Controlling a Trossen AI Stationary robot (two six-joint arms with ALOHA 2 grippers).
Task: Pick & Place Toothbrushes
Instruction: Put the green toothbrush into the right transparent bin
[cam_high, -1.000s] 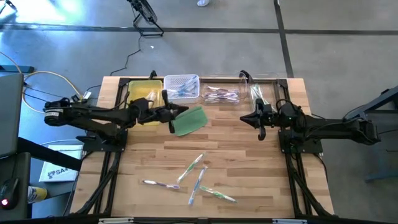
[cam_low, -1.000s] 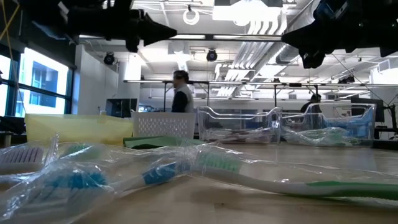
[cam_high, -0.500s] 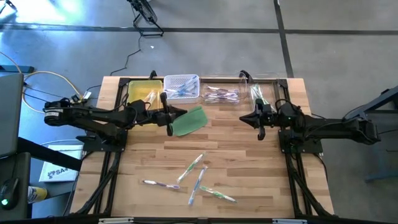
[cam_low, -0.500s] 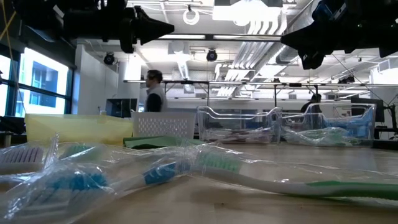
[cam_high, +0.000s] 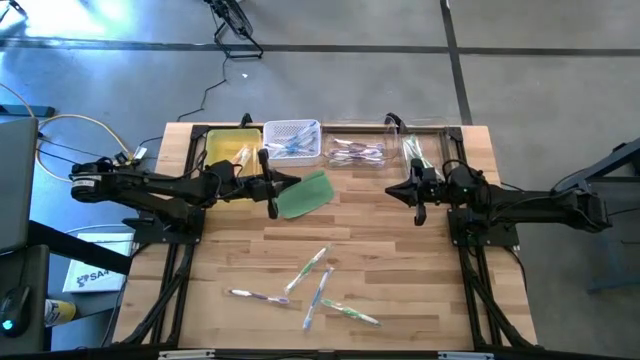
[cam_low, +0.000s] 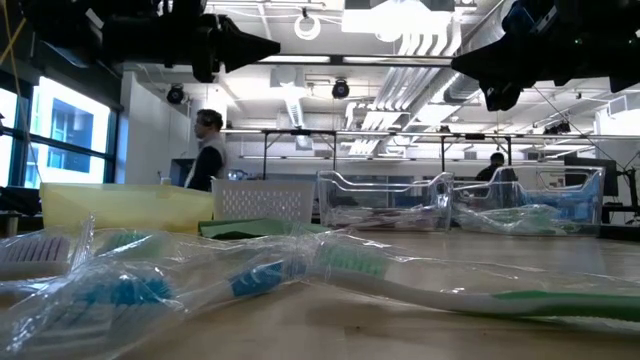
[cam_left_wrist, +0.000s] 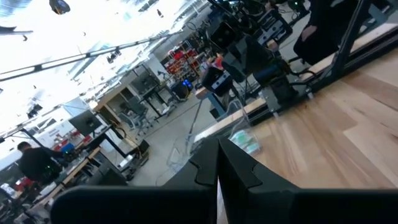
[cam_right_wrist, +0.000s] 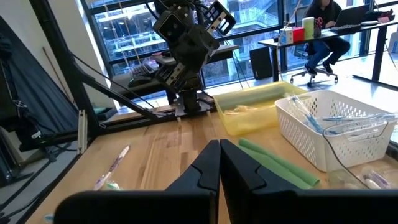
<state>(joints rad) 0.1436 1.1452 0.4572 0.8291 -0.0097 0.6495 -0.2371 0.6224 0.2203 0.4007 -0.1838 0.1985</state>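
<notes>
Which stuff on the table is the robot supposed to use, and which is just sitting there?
For the job:
- loose toothbrushes on the wood
- toothbrushes in the white basket
- toothbrushes in the clear trays
- yellow bin
- left gripper and right gripper, both shut and empty

Just sitting there:
- green pad

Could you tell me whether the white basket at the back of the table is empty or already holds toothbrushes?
It holds some: blue-handled toothbrushes lie inside the white basket, seen from above and from the right wrist.
</notes>
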